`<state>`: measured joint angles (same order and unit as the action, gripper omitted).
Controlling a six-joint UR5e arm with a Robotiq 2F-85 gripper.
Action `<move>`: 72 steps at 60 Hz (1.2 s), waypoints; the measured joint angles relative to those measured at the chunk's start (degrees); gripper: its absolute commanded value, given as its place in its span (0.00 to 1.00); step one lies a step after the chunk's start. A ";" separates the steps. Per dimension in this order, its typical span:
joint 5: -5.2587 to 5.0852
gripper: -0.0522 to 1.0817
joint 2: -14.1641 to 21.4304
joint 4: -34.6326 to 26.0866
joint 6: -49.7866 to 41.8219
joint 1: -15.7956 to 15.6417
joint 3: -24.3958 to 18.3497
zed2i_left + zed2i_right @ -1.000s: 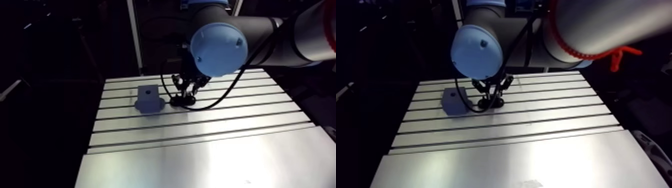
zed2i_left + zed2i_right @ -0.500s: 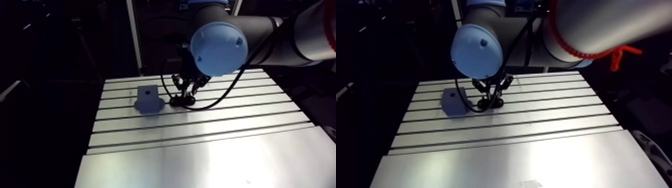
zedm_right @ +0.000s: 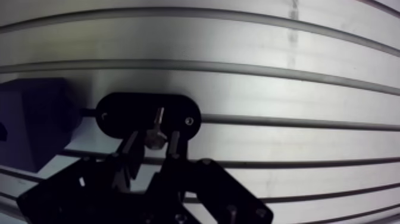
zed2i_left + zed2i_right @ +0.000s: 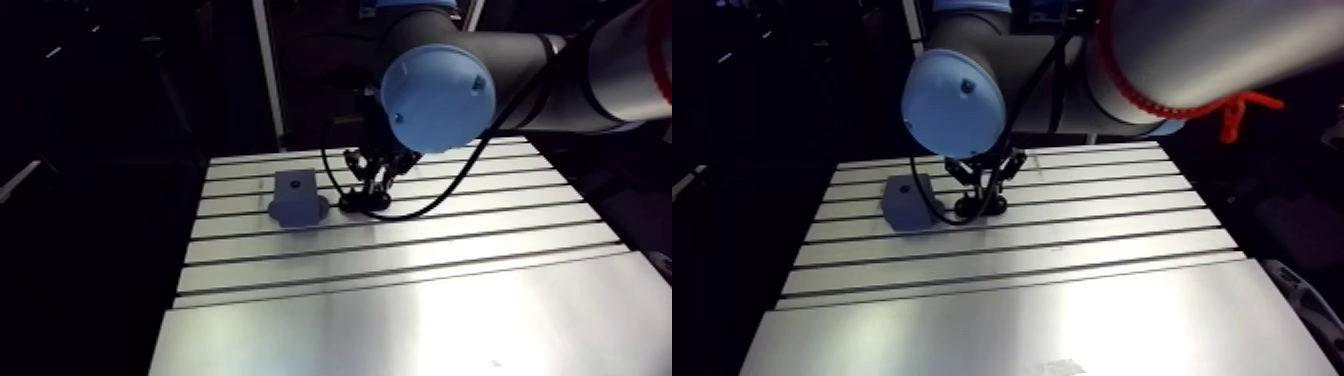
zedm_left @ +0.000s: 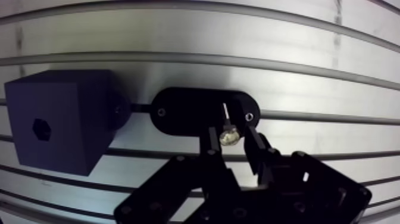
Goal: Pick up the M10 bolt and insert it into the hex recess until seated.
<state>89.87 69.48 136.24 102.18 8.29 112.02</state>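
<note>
In the wrist view the silver bolt stands in a black oval holder plate on the table, its head toward the camera. My gripper is low over the plate and open, one finger close on each side of the bolt's head, with a thin gap showing. Beside the plate, a small gap from its end, sits the dark block with the hex recess in its upper face. The arm view shows the gripper down at the plate, just right of the block.
The slotted aluminium table runs wide toward the front and right, with a smooth sheet at the near edge. The arm's large blue joint cap hangs above the gripper.
</note>
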 measured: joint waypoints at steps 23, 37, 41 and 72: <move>0.00 0.63 -0.01 0.02 0.00 0.04 0.07; -0.01 0.64 -0.01 0.04 0.00 0.05 0.08; -0.03 0.64 0.01 0.04 0.00 0.06 0.08; -0.18 0.66 0.08 0.00 0.00 0.06 0.09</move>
<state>89.69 69.56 136.23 102.18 8.35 112.12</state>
